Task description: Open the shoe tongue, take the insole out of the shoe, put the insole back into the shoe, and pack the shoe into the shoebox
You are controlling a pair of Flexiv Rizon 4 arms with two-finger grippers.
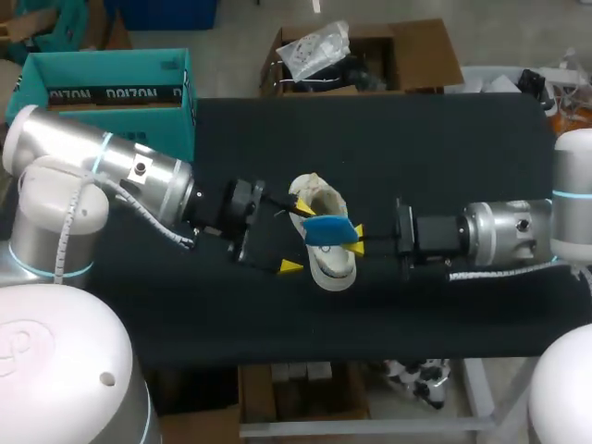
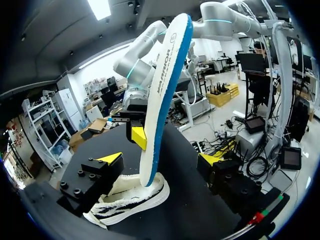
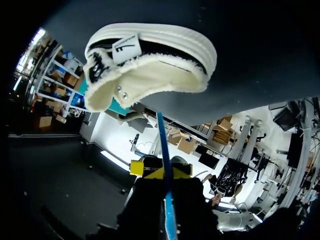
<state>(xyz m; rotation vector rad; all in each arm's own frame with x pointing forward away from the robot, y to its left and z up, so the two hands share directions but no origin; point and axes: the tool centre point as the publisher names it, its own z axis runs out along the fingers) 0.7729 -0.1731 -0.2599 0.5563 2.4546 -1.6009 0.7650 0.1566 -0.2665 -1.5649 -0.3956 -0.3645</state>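
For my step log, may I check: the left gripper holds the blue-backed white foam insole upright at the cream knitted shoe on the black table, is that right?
Not quite: it is the right gripper that holds the blue-backed white foam insole, as the right wrist view shows, edge-on in its grip. The left gripper stands open beside the cream knitted shoe. The rest is right.

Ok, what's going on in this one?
The right hand is shut on the blue insole, holding it on edge with its lower end in the air above the shoe, which lies mid-table. The left hand is open at the shoe's side, not clamping it. The shoebox stands at the far left corner, and the shoe is not yet packed.
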